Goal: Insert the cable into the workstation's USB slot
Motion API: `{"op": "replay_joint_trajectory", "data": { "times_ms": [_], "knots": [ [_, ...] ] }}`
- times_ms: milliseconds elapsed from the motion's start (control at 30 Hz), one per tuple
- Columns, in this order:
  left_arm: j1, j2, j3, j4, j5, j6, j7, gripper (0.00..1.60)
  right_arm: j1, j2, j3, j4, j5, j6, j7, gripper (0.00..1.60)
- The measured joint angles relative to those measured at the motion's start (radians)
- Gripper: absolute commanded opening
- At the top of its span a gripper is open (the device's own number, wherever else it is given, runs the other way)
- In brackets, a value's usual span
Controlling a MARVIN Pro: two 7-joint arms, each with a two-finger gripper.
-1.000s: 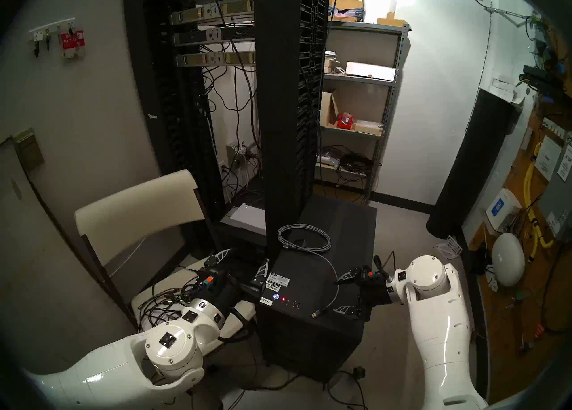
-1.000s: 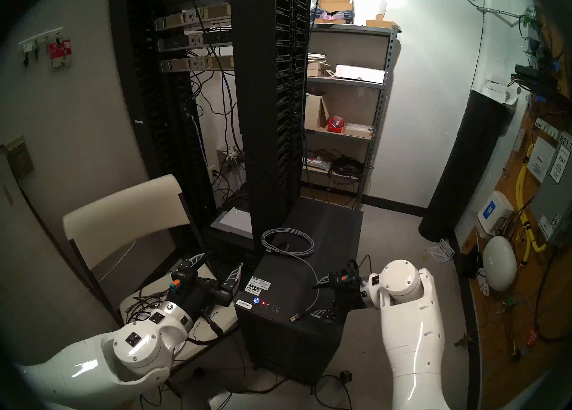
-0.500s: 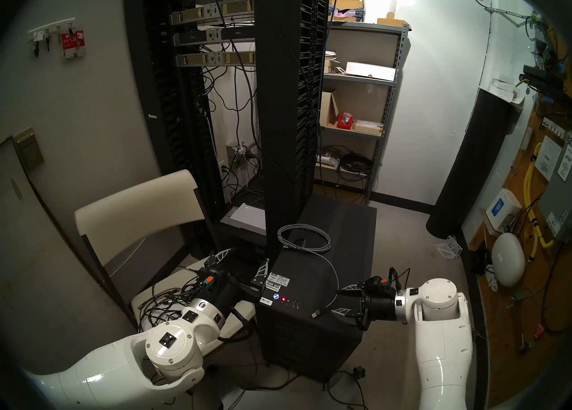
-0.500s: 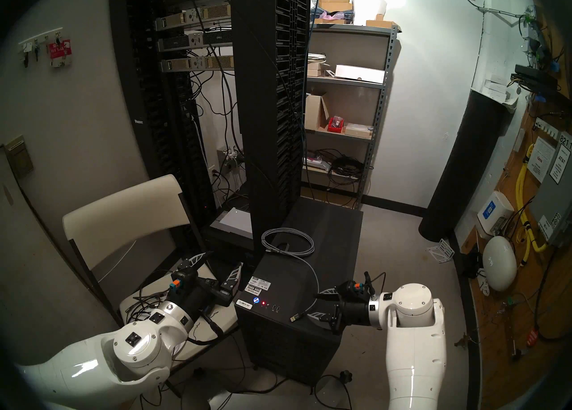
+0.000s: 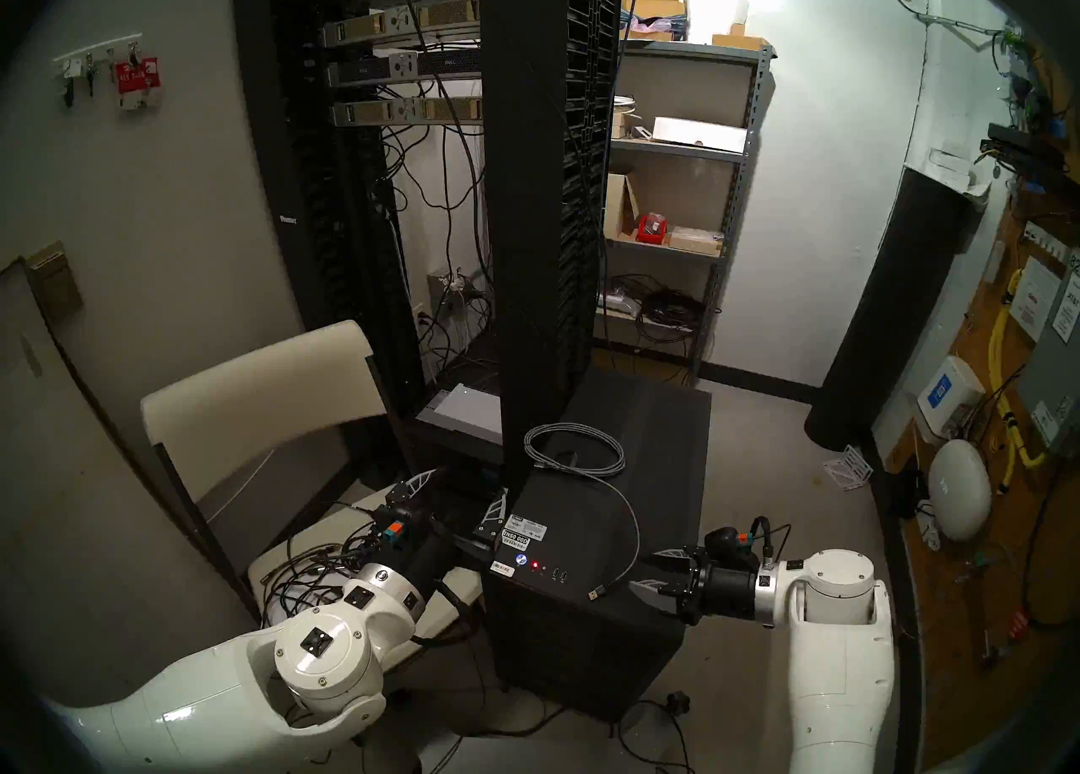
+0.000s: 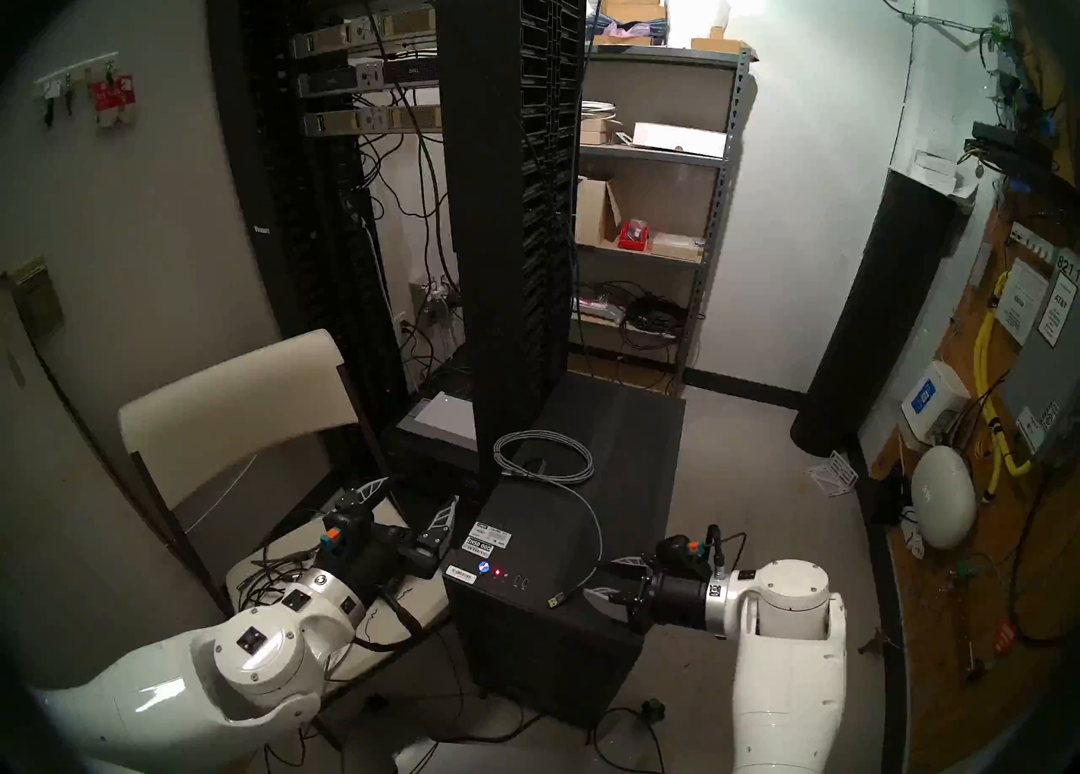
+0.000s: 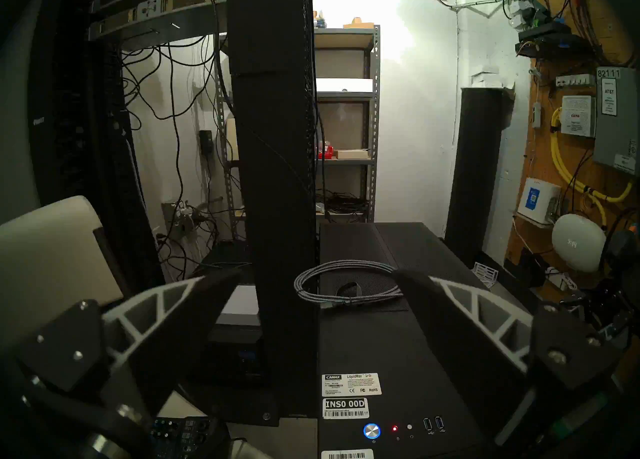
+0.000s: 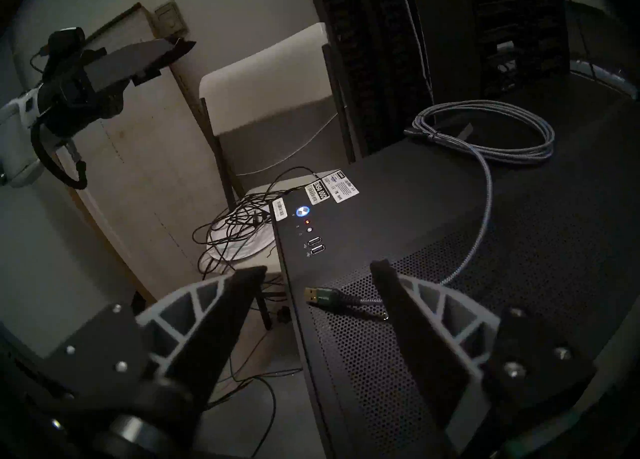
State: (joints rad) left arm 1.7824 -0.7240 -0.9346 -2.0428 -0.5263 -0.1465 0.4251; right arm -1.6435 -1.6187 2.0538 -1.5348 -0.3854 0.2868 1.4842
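right tool (image 8: 317, 271) jaws apart, just right of usb plug (image 8: 313, 296) on workstation (image 8: 398, 226); next: clamp plug, slots (image 8: 317, 245) at 12 o'clock.

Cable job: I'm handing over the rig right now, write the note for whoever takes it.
Left pincer: open, empty, hanging beside the workstation's left edge.
Right pincer: open, holding nothing, its fingertips just right of the cable and plug.
Cable: coil lies on the workstation top at the back; the plug lies free near the front edge, pointing toward that edge.
Done: nothing inserted, both slots empty.
Left: grip the plug, line it up, push it into a slot.
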Motion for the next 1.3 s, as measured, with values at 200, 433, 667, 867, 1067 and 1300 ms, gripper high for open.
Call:
{"op": "replay_joint_trajectory", "data": {
  "times_ms": [200, 433, 667, 867, 1067, 1300],
  "knots": [
    [0.0, 0.0, 0.0, 0.0, 0.0, 0.0, 0.0, 1.6, 0.021, -0.001, 0.044, 0.082, 0.015, 0.023, -0.004, 1.17],
    [0.0, 0.0, 0.0, 0.0, 0.0, 0.0, 0.0, 1.6, 0.059, 0.002, 0.109, 0.183, 0.051, 0.049, -0.004, 1.17],
    [0.0, 0.0, 0.0, 0.0, 0.0, 0.0, 0.0, 1.6, 0.102, 0.008, 0.142, 0.246, 0.082, 0.074, -0.006, 1.18],
    [0.0, 0.0, 0.0, 0.0, 0.0, 0.0, 0.0, 1.6, 0.152, 0.025, 0.152, 0.325, 0.098, 0.086, -0.019, 1.2],
    [0.0, 0.0, 0.0, 0.0, 0.0, 0.0, 0.0, 1.6, 0.196, 0.044, 0.142, 0.402, 0.102, 0.086, -0.021, 1.14],
    [0.0, 0.0, 0.0, 0.0, 0.0, 0.0, 0.0, 1.6, 0.253, 0.068, 0.128, 0.495, 0.103, 0.082, -0.021, 1.16]
  ]
}}
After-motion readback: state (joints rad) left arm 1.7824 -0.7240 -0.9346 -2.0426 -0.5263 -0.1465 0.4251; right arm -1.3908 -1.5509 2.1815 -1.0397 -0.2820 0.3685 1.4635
